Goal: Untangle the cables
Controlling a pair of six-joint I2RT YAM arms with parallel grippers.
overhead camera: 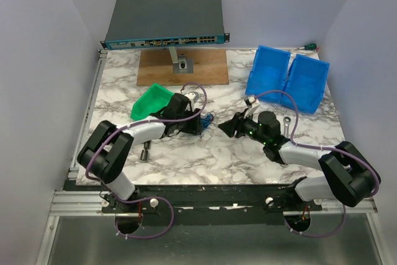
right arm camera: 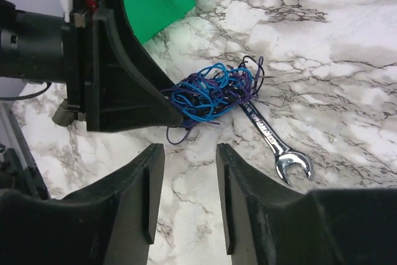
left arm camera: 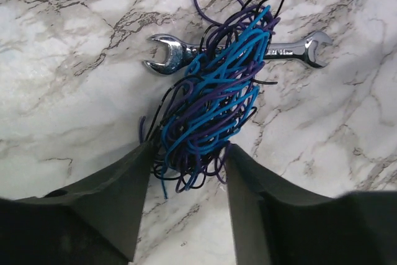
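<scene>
The cables (left arm camera: 214, 100), a soft light tangle, are lying across the wrench (left arm camera: 167, 54), twelve o'clock from the left gripper (left arm camera: 189, 153), whose jaws are straddling its end; whether they are pinching, I cannot tell. The right gripper (right arm camera: 189, 150) is hanging open, and the outer loops are offering the best hold.

The cables (left arm camera: 214, 100) are lying on a wrench (left arm camera: 298, 49), left gripper (left arm camera: 189, 153) at nine o'clock, right gripper (right arm camera: 189, 150) at three. A bin (overhead camera: 146, 105) is sitting at ten.

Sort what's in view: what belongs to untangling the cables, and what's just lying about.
Belongs to the job: cables, left gripper, right gripper.

Lying about: wrench under the bundle, green bin, blue bins, network switch, wooden board.
</scene>
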